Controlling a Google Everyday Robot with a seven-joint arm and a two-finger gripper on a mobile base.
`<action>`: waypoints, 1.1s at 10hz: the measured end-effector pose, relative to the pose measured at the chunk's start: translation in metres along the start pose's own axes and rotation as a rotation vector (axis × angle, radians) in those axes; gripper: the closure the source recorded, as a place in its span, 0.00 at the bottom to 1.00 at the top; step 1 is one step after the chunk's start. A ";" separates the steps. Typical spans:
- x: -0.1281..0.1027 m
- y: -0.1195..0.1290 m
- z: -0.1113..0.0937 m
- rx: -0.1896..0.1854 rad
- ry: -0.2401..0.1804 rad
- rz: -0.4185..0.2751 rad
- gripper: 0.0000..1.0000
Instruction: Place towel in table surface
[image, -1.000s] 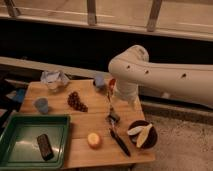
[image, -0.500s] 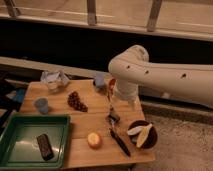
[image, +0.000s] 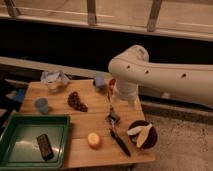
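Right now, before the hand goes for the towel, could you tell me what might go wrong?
The hand hangs high over the middle of the table, by the dark utensil.
1. The grapes lie between it and the towel; a low sweep might scatter them.
2. The blue cup stands close beside the arm; a swing could tip it.
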 end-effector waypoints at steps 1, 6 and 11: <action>0.000 0.000 0.000 0.000 0.000 0.000 0.35; -0.002 0.004 -0.009 -0.022 -0.046 -0.041 0.35; -0.014 0.065 -0.044 -0.098 -0.187 -0.130 0.35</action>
